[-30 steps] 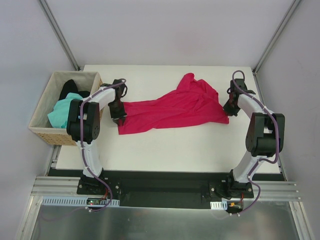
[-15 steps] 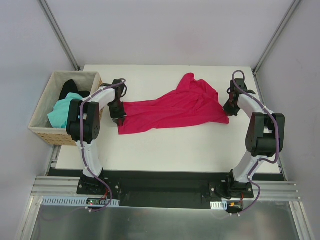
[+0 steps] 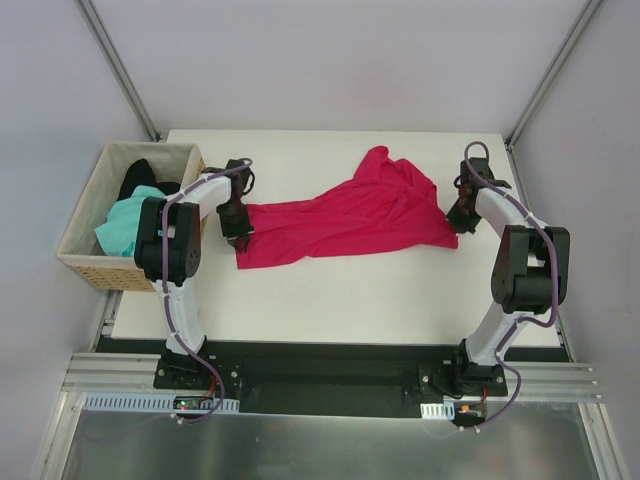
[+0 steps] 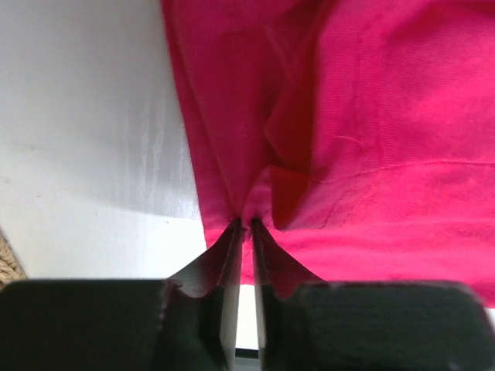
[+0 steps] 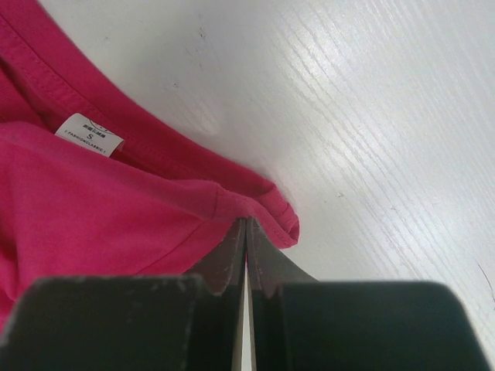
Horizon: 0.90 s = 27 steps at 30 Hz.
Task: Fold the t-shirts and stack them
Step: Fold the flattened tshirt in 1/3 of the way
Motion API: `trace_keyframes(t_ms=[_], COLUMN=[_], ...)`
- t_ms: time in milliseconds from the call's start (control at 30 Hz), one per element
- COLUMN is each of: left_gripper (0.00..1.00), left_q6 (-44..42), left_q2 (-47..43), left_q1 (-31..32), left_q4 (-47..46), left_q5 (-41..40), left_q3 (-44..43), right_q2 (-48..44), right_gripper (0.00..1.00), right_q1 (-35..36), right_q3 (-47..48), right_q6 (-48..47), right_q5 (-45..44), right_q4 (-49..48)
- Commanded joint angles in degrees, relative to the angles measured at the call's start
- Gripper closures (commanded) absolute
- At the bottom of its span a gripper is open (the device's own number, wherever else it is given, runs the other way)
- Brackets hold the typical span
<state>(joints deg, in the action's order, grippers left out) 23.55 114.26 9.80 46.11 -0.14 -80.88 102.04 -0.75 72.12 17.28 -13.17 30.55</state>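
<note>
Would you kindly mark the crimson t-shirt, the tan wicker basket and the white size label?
crimson cloth t-shirt (image 3: pixel 340 225), top view, mid cloth.
tan wicker basket (image 3: pixel 90 270), top view, near wall.
white size label (image 5: pixel 89 133), right wrist view, centre.

Bright, even light from above, and the flat white tabletop (image 3: pixel 330 290) nearly washes out in the overhead view, with just a thin soft shadow under the crimson cloth t-shirt (image 3: pixel 350 220). Over to the left wrist view: a pale streak of glare runs down the table at left centre, and the black fingers (image 4: pixel 213 259) of the left gripper (image 4: pixel 244 226) are blurred along the bottom. Right wrist view: crisp table grain upper right, the right gripper (image 5: pixel 246 224) soft and dark below.
</note>
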Motion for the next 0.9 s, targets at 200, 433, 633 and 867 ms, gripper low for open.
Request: trace_keyframes(t_ms=[200, 433, 633, 867], left_gripper=[1.0, 1.0, 1.0, 1.0], left_q6=[-0.35, 0.27, 0.18, -0.17], left_q2=[0.97, -2.8, -6.06, -8.88], left_q1=[0.48, 0.22, -1.27, -3.03], left_q4=[0.04, 0.12, 0.3, 1.26], left_q5=[1.64, 0.41, 0.41, -1.97], left_q3=[-1.47, -1.65, -1.47, -0.16], right_q2=[-0.97, -0.88, -0.26, -0.35], right_gripper=[0.99, 0.99, 0.99, 0.99], right_q1=[-0.39, -0.3, -0.3, -0.3], right_q3=[2.77, 2.42, 2.5, 1.27], right_q6=[-0.49, 0.12, 0.39, -0.49], right_q5=[-1.77, -1.86, -1.42, -1.86], right_q4=[1.71, 1.54, 1.1, 1.1])
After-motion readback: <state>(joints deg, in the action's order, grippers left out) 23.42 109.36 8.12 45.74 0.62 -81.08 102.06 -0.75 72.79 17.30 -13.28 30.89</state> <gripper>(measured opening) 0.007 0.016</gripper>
